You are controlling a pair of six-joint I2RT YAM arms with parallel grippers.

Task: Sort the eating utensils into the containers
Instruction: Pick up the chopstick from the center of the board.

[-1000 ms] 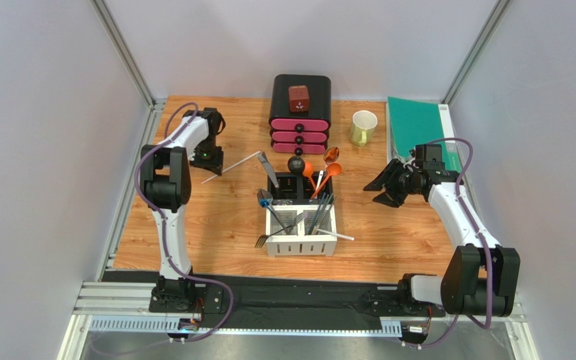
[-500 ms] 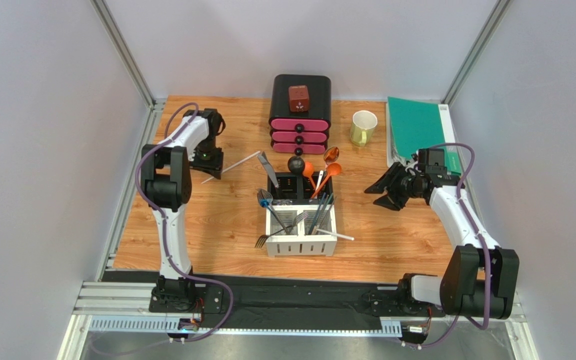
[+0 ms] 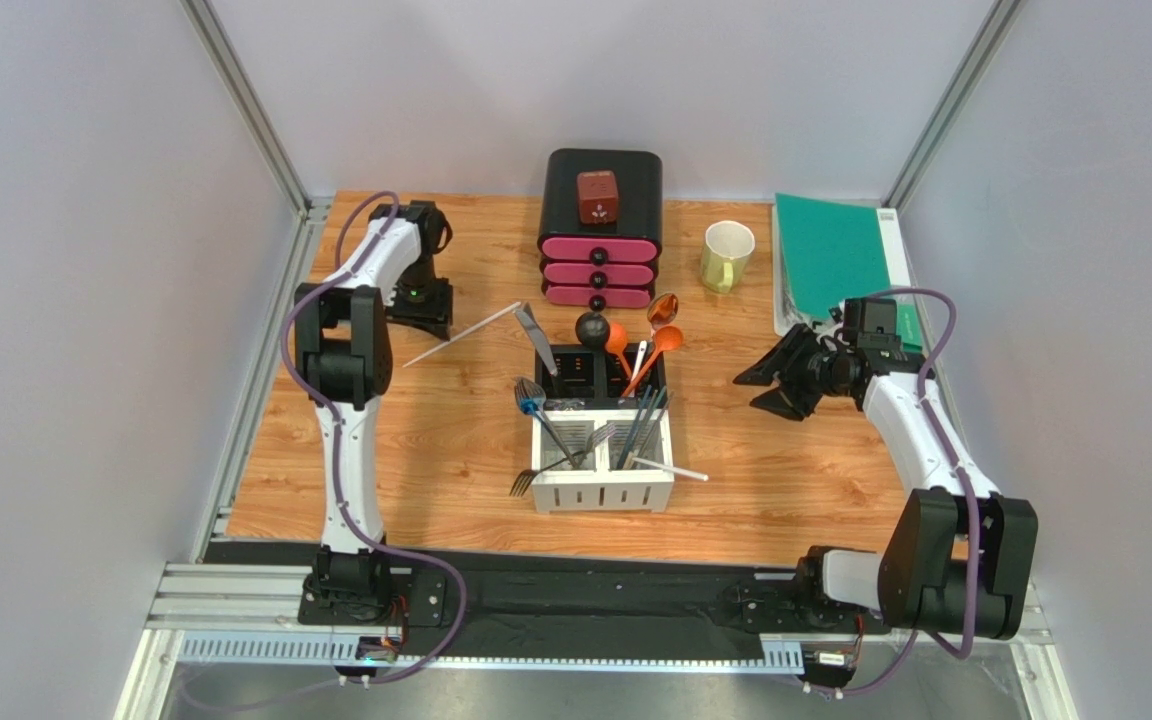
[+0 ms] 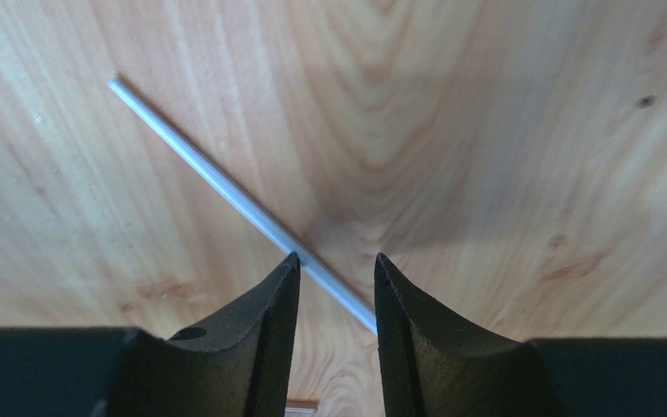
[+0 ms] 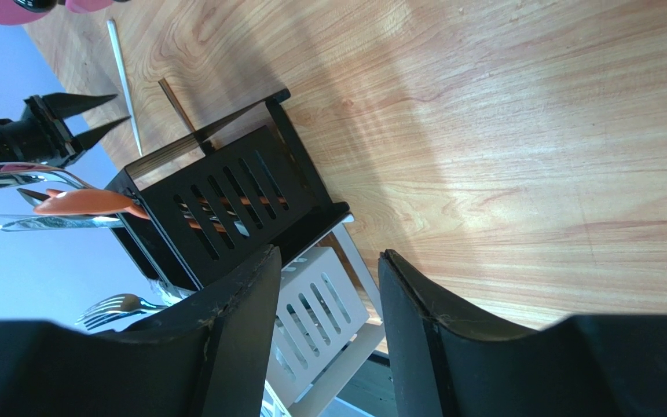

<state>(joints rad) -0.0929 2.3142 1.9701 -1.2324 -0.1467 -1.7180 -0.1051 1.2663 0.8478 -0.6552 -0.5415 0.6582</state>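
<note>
A thin silver stick lies flat on the wooden table, left of the caddy. My left gripper hovers right over it, open, and the stick runs slantwise under the gap between the fingertips. The containers, a square caddy of white and black compartments, hold forks, a knife, orange spoons and a black spoon. My right gripper is open with nothing in it, right of the caddy and pointing towards it. Its wrist view shows the black slotted compartment and the stick.
A black-and-pink drawer box with a red cube on top stands behind the caddy. To its right are a pale green mug and a green mat. Grey walls close in the table on both sides.
The left jaws have spread wider over the stick, which has stayed on the table. The left arm has shifted slightly towards the back. The right gripper has hardly moved.
</note>
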